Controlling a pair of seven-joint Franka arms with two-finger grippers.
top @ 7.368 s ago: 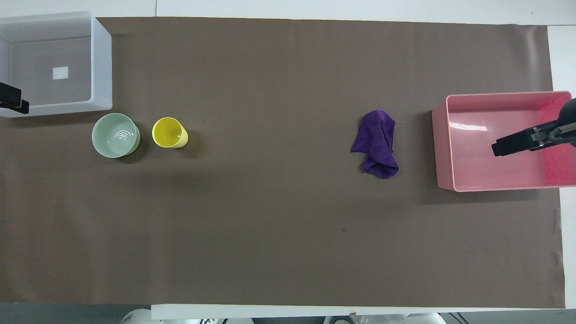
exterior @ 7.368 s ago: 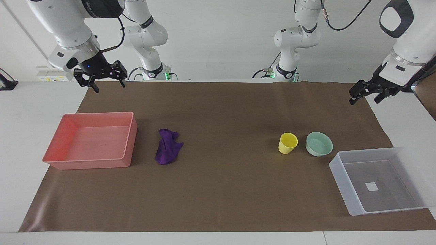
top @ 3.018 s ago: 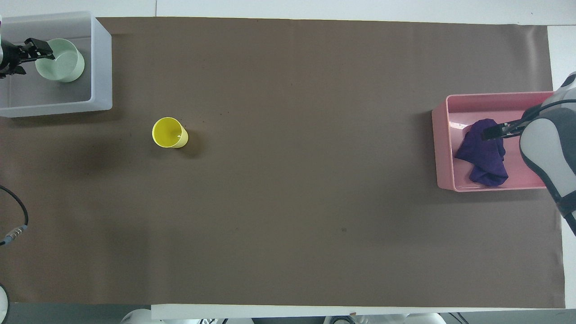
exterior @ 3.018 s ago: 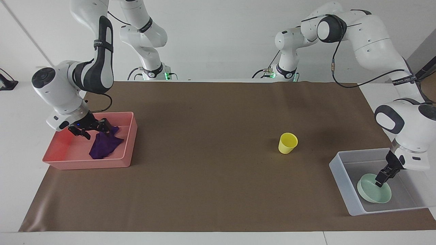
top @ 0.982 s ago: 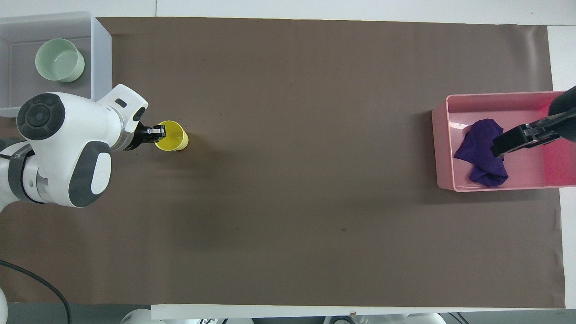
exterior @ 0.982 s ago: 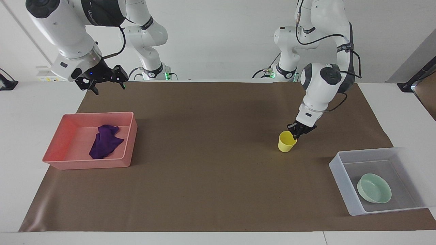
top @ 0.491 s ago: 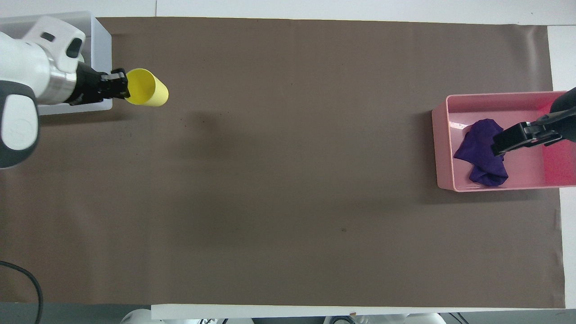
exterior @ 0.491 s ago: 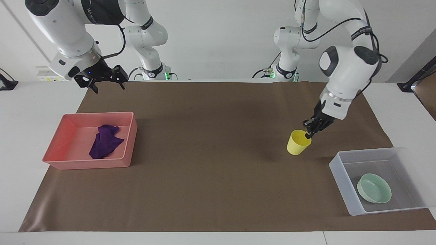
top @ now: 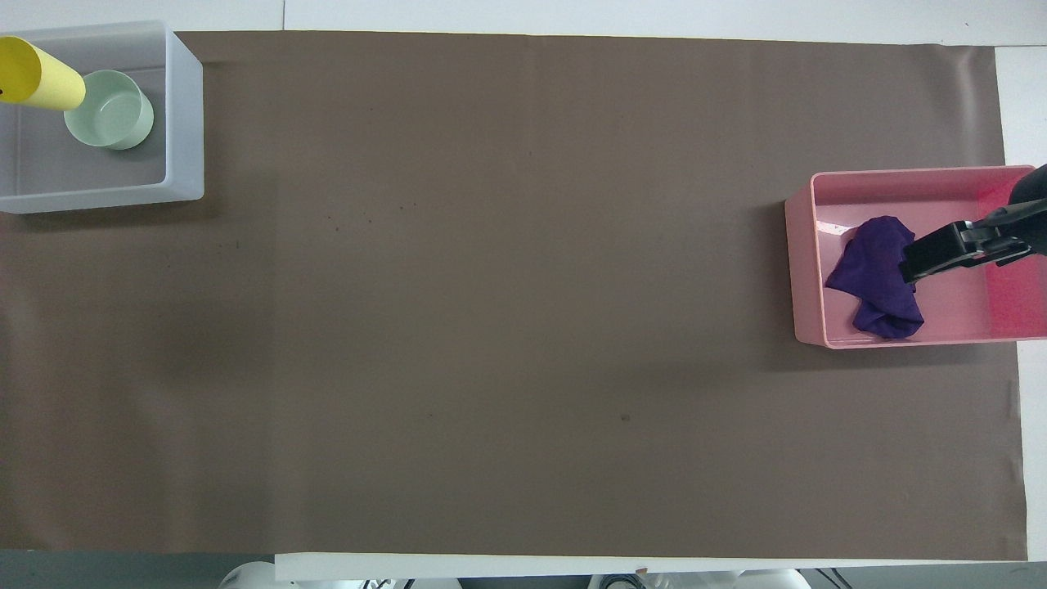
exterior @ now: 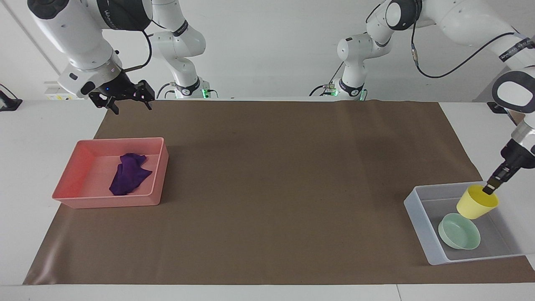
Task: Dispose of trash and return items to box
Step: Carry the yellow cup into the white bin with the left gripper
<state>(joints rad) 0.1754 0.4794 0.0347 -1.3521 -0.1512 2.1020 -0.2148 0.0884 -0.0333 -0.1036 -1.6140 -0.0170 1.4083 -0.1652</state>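
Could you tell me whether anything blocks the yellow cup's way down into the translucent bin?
Partly: the mint-green bowl already lies on the translucent bin floor just beside the yellow cup, which the left gripper holds tilted above it. Bare floor remains nearer the robots.

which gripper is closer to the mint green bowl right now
Left. The left gripper holds the yellow cup by its rim over the translucent box, just above the mint-green bowl. The right gripper waits raised at the right arm's end of the table, above the pink tray.
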